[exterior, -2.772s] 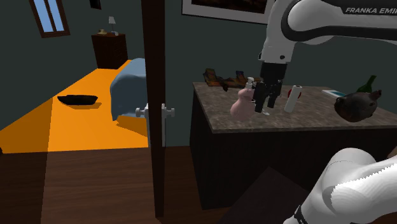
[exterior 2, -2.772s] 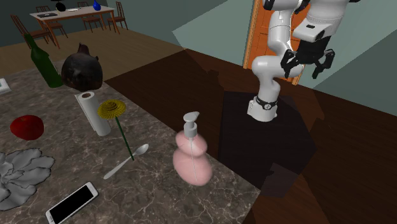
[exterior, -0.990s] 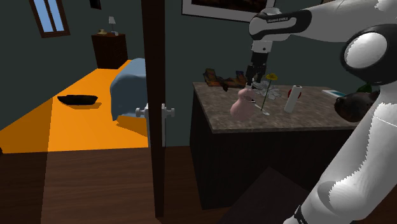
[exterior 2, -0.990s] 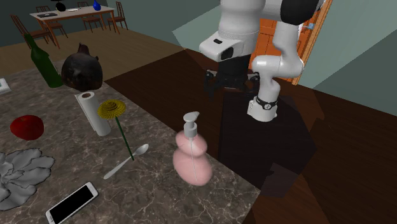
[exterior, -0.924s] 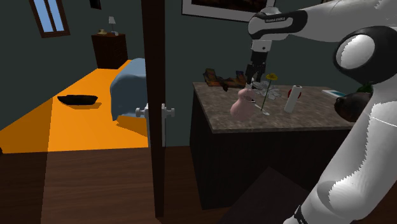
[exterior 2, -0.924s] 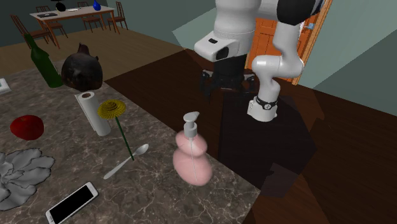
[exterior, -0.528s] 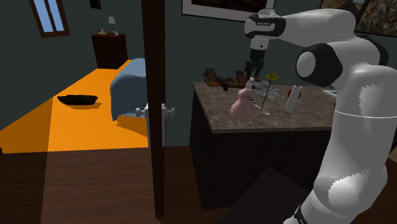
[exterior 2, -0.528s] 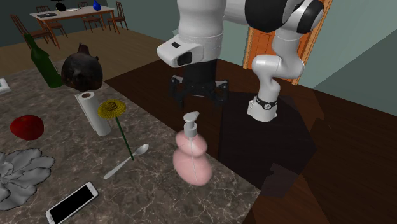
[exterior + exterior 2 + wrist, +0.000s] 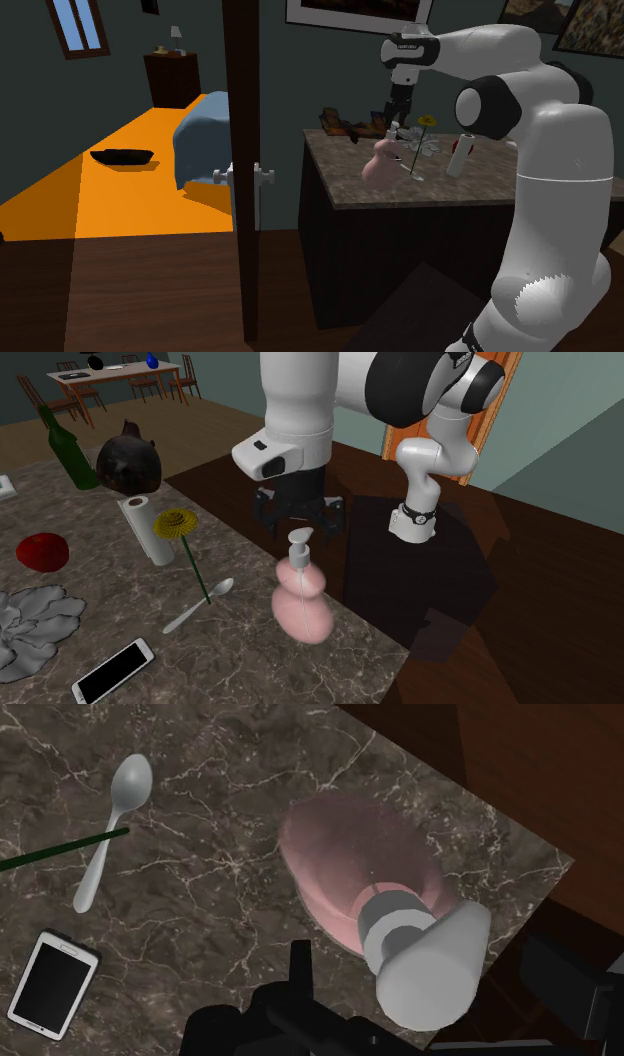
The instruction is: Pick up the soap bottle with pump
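Note:
A pink, gourd-shaped soap bottle (image 9: 303, 604) with a pale pump head (image 9: 300, 538) stands upright near the edge of a dark marble counter (image 9: 240, 652). My black gripper (image 9: 298, 520) hangs open just above the pump, one finger on each side and neither touching it. In the wrist view the pump head (image 9: 430, 966) rises close in front of the hand, with the pink body (image 9: 345, 869) below it; the gripper (image 9: 430, 1004) straddles it. From the shoulder view the gripper (image 9: 394, 124) is right over the bottle (image 9: 382, 163).
Beside the bottle are a spoon (image 9: 200, 607), a yellow flower (image 9: 177, 524) on a green stem and a phone (image 9: 113, 670). Farther along stand a paper roll (image 9: 147, 528), a dark round pot (image 9: 128, 460) and a green bottle (image 9: 68, 449). The counter's edge drops off close behind the bottle.
The arm has swung from beside its stand across to the counter and come down over the bottle's pump. The fingers stayed open throughout.

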Controlling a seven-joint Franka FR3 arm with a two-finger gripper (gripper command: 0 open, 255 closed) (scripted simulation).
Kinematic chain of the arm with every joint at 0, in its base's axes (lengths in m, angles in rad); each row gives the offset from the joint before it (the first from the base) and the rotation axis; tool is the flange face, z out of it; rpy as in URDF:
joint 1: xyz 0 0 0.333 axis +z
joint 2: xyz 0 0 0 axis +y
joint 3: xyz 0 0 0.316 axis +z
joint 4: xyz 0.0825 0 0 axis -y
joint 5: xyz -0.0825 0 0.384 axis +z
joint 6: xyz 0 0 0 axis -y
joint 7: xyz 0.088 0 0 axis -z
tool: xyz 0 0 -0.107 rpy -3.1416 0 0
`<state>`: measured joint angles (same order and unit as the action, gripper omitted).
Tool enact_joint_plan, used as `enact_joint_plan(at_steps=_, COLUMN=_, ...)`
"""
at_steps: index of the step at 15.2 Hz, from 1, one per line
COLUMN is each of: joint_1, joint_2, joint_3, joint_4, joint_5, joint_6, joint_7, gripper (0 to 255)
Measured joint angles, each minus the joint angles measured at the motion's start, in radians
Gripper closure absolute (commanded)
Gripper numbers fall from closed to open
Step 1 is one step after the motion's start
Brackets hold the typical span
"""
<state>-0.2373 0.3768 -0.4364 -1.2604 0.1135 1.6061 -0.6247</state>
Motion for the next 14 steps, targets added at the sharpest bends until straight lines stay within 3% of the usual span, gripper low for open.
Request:
enact_joint_plan(at_steps=2, joint_1=0.004, joint_2=-0.005, joint_3=0.0, joint_4=-0.034, joint_5=-0.002, joint_6=0.03, joint_7=0.001, gripper=0)
enact_joint_plan(at_steps=3, joint_1=0.006, joint_2=-0.007, joint_3=0.0, joint_4=-0.042, joint_5=-0.003, joint_6=0.035, joint_7=0.001, gripper=255)
enact_joint_plan(at_steps=14, joint_1=0.006, joint_2=-0.007, joint_3=0.0, joint_4=-0.039, joint_5=-0.003, joint_6=0.033, joint_7=0.001, gripper=255)
